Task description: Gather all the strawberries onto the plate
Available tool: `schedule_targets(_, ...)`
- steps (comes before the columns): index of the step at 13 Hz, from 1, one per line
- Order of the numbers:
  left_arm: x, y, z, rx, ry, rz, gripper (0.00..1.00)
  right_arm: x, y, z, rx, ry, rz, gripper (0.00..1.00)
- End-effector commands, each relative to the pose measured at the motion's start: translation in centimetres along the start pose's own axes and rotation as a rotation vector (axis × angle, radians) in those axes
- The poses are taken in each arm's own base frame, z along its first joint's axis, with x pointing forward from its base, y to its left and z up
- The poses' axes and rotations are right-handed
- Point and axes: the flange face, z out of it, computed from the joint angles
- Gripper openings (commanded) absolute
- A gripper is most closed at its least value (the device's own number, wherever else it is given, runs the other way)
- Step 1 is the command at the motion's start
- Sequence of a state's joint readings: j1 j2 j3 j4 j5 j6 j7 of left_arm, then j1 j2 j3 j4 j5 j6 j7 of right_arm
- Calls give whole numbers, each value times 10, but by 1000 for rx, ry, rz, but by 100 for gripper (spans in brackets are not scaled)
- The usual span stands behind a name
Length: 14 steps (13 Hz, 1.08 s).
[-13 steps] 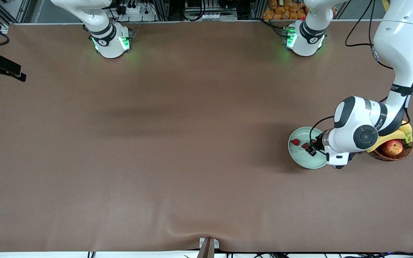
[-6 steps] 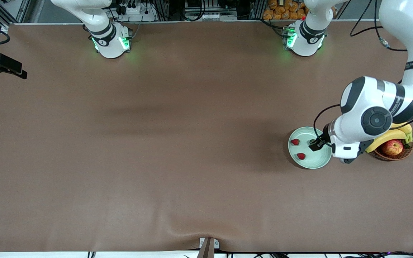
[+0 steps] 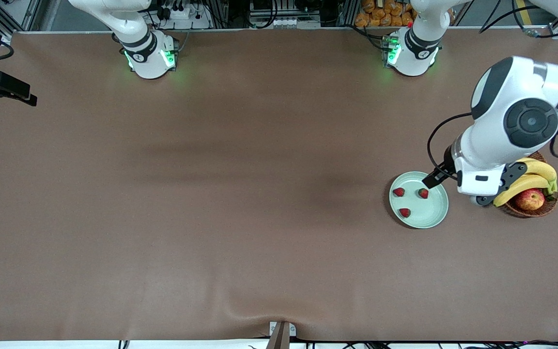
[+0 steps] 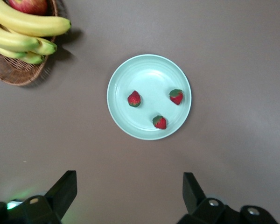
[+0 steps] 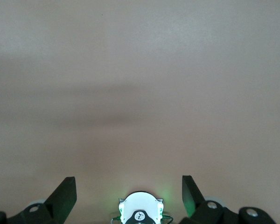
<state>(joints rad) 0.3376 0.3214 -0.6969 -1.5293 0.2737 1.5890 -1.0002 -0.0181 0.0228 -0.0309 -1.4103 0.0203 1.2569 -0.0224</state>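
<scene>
The pale mint-green plate lies near the left arm's end of the table. Three strawberries lie in it, apart from each other. My left gripper hangs open and empty over the plate's rim on the robots' side. In the left wrist view the plate and its strawberries show far below the open left gripper. My right gripper is open and empty, waiting high over bare table near its own base.
A brown wicker basket with bananas and a red-yellow apple stands beside the plate toward the left arm's end; it shows in the left wrist view too. The brown table cover has a wrinkle at its near edge.
My left gripper has risen and drawn back from the plate's middle toward its rim. A third strawberry now lies uncovered in the plate, and one strawberry has rolled nearer to the front camera.
</scene>
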Motion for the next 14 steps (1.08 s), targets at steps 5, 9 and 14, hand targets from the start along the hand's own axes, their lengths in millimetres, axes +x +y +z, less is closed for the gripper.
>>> schedule_targets(5, 6, -81, -91, -44, 100, 336, 100, -9, -1, -5, 4, 4, 2, 100)
schedule_targets(9, 24, -125, -113, -30, 132, 465, 100, -8, -2, -5, 5, 4, 2, 100)
schedule_targets(14, 38, -145, -120, -46, 140, 508, 100, -8, -1, -5, 4, 6, 5, 100)
